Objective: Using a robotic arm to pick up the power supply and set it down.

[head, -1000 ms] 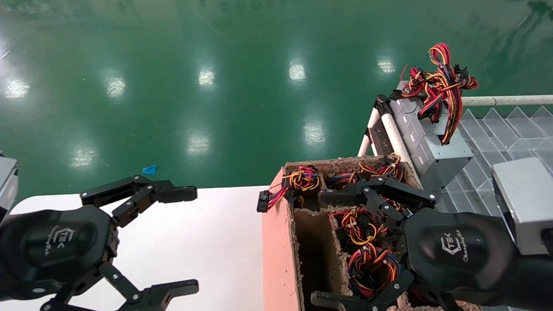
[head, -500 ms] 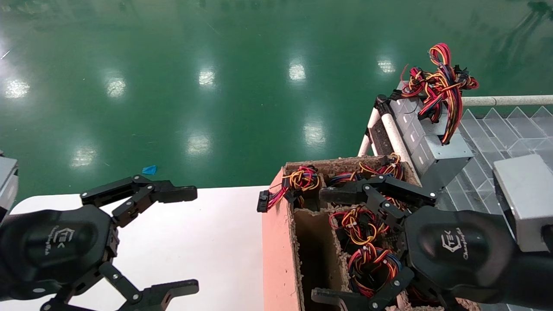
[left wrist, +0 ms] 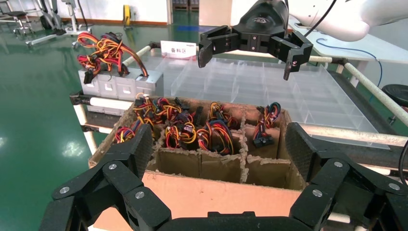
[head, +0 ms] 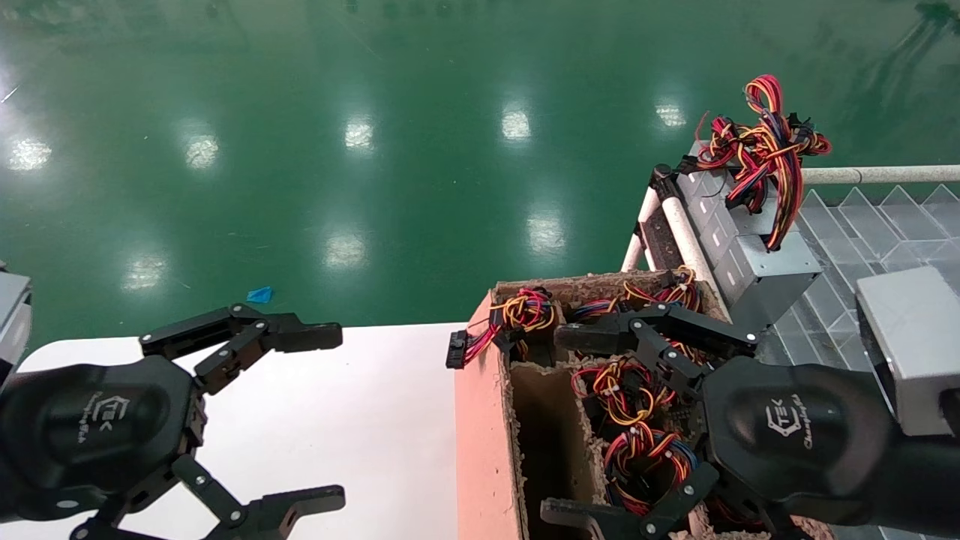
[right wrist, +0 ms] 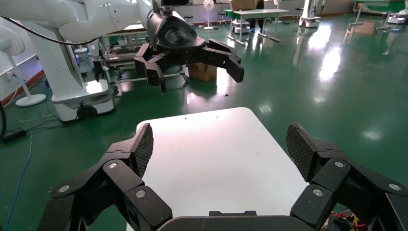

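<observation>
Two tools in view, both released with fingers spread wide and nothing between them. Left tool (head: 296, 412) hangs over the white desk (head: 360, 420), well apart from the box. Right tool (head: 600, 427) hangs above the cardboard box (head: 480, 420), over its wire-filled cells, not touching anything I can make out. Power supplies: one grey power supply (head: 757, 262) fully visible, lying outside the box on the far rack edge beside the white rail (head: 877, 175), with its wire bundle (head: 765, 150) of red, yellow and black leads piled on top; it looks like a row of several units, count unclear. Inside the box only wires and black connectors show, so the units there can't be counted. One connector (head: 455, 349) hangs over the box's near-left wall onto the desk side. Head view alone shows a small blue scrap (head: 259, 295) on the green floor. Left wrist view shows what the head view doesn't: the box's divider grid, several cells in a row, one cell holding a single black connector on a short lead (left wrist: 265, 126), plus the clear plastic tray (left wrist: 269, 91) behind the box and the right tool from the front. Right wrist view shows the desk's rounded corners and the left tool facing it.
</observation>
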You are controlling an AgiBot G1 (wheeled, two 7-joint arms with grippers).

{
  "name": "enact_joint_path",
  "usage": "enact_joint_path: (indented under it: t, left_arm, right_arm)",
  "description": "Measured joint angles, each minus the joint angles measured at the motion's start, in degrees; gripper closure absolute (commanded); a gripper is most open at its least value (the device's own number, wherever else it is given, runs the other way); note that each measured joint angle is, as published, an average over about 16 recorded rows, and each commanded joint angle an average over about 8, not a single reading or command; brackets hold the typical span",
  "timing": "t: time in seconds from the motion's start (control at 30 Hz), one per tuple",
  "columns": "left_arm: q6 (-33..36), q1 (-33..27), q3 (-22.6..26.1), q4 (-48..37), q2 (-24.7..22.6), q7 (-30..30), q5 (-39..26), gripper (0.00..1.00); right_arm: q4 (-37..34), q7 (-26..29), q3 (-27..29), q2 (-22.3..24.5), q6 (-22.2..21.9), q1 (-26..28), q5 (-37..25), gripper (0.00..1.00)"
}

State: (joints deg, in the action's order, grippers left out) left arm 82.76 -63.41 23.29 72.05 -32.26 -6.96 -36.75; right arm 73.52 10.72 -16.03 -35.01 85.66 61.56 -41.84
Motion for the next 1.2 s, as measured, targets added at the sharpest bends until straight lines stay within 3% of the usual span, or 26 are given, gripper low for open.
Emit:
enact_joint_path:
  t: [1.2]
  left_arm:
    - [0.0, 0.0, 0.0, 0.0, 0.0, 0.0, 0.0, 0.00]
  right_arm:
    - [-0.1, 0.0, 0.0, 0.0, 0.0, 0.0, 0.0, 0.00]
